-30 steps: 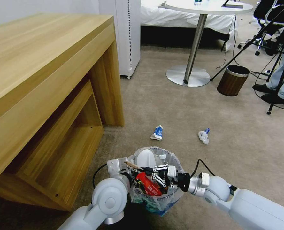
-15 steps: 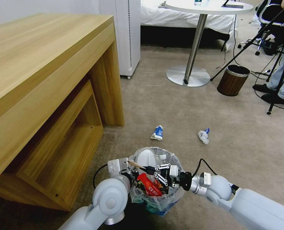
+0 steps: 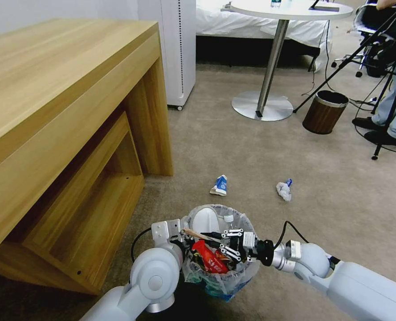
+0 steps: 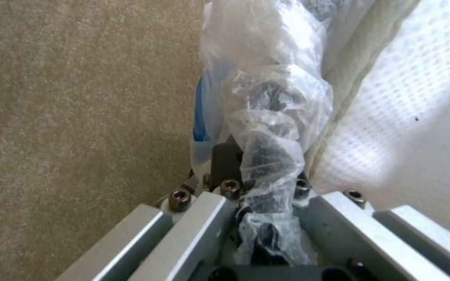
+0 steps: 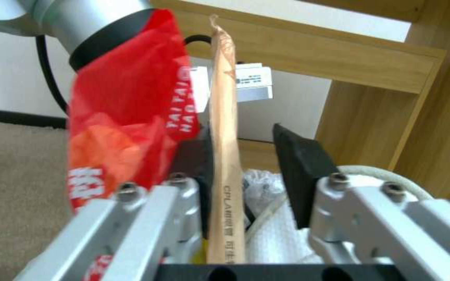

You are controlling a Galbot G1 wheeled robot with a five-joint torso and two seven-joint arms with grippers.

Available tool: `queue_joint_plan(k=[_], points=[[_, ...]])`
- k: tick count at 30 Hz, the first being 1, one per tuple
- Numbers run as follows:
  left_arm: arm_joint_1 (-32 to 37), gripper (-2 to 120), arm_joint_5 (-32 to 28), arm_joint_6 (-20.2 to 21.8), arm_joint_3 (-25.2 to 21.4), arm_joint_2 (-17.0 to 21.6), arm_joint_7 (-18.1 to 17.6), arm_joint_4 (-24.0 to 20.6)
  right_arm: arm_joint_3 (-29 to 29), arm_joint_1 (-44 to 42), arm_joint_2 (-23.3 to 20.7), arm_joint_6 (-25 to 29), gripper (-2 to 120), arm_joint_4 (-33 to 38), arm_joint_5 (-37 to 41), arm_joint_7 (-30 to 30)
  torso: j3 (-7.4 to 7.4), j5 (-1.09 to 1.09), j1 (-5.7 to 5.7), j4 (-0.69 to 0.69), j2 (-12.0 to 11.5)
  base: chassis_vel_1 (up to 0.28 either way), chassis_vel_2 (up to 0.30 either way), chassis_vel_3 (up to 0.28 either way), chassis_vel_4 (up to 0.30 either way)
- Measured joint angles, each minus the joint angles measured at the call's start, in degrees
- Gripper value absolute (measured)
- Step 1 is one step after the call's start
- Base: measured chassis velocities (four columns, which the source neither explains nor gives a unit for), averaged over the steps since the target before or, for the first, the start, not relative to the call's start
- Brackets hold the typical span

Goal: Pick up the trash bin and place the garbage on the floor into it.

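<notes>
The bin (image 3: 218,249) is held off the floor (image 3: 269,147) by the left tool (image 4: 259,195), which is pinched on the bag-lined rim, as the left wrist view shows. Over the bin's mouth the right tool (image 3: 222,244) is set, its jaws spread apart; in the right wrist view the paper-wrapped straw (image 5: 224,156) lies against one pad (image 5: 295,171) with a gap to the other, so it is judged released and leaning among the litter, beside a red wrapper (image 3: 209,261) and a white slipper (image 3: 205,219). The step in hand is judged to be the dropping of the straw into the bin. Two pieces are left on the carpet ahead: a blue-white carton (image 3: 219,185) and, well apart from it, a crumpled paper (image 3: 283,190). The next move would call for the right tool to be lifted clear without the straw being dragged out, and then for the carton to be approached while the bin is kept level.
</notes>
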Motion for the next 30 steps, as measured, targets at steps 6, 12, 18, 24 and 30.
queue_joint_plan(k=[6,12,18,24,30], points=[[-0.5,0,-0.2,-0.1,0.4,-0.1,-0.2,0.1,0.5,0.8,0.0,-0.8,55,-0.1,0.8,-0.5,0.0,0.0,0.0,0.0,0.0,0.0,0.0,0.0,0.0],[-1.1,0,-0.5,-0.2,0.4,0.1,-0.3,0.3,0.6,1.1,0.0,-1.0,79,-0.2,1.1,-0.6,0.0,0.0,0.0,0.0,0.0,0.0,0.0,0.0,0.0],[-1.2,0,-0.5,-0.2,0.5,0.0,-0.4,0.6,1.8,1.4,0.1,-1.0,96,0.4,1.8,-0.5,0.0,0.0,0.0,0.0,0.0,0.0,0.0,0.0,0.0],[-1.9,0,-0.5,0.2,1.4,0.0,-0.5,0.8,5.9,1.8,-1.2,-1.6,100,3.3,4.5,0.6,0.0,0.0,0.0,0.0,0.0,0.0,0.0,0.0,0.0],[-2.4,0,-0.5,0.4,2.1,0.1,-0.6,1.1,9.5,2.5,-2.6,-1.6,100,4.9,7.2,3.2,0.0,0.0,0.0,0.0,0.0,0.0,0.0,0.0,0.0]])
